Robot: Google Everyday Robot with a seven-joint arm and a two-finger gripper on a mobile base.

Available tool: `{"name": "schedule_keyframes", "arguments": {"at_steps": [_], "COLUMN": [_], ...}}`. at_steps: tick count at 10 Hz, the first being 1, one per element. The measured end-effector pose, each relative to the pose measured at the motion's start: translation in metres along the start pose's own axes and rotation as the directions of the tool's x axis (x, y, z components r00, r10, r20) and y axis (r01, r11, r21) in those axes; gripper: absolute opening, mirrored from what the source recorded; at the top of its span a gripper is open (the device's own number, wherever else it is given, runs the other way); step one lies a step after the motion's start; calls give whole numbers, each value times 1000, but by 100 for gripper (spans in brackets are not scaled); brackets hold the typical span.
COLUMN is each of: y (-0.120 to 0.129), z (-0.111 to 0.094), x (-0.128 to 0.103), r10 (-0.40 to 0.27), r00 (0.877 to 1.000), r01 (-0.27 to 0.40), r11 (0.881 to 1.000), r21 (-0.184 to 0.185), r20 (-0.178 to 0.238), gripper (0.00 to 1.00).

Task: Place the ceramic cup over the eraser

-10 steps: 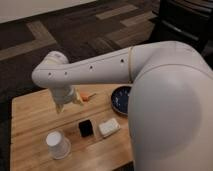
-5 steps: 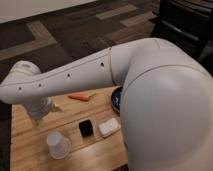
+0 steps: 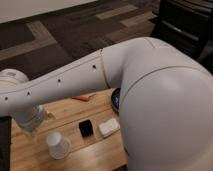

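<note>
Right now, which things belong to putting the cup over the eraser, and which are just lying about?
Job: ceramic cup, eraser, gripper hovering empty beside the cup.
Lying about: white block, dark blue bowl, orange item.

White tapered ceramic cup (image 3: pixel 59 145), small black squarish eraser (image 3: pixel 86 128) just right, apart

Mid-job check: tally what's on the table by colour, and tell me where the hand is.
White: 2, the ceramic cup and a rectangular block
Black: 1, the eraser
Dark blue: 1, a bowl, partly behind the arm
Orange: 1, a small long item
Total: 5
The hand is over the table, near the cup and apart from it, holding nothing.
</note>
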Motion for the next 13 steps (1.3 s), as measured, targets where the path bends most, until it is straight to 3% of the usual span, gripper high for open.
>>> {"name": "schedule_keyframes", "arguments": {"at_steps": [7, 13], "y": [11, 0], "z": [8, 38], "x": [13, 42], "r10": [-3, 24], "r00": [1000, 999], "r01": [3, -26], "r11": [1000, 999], "r21": [22, 42], "r20": [19, 43], "gripper": [65, 65]}}
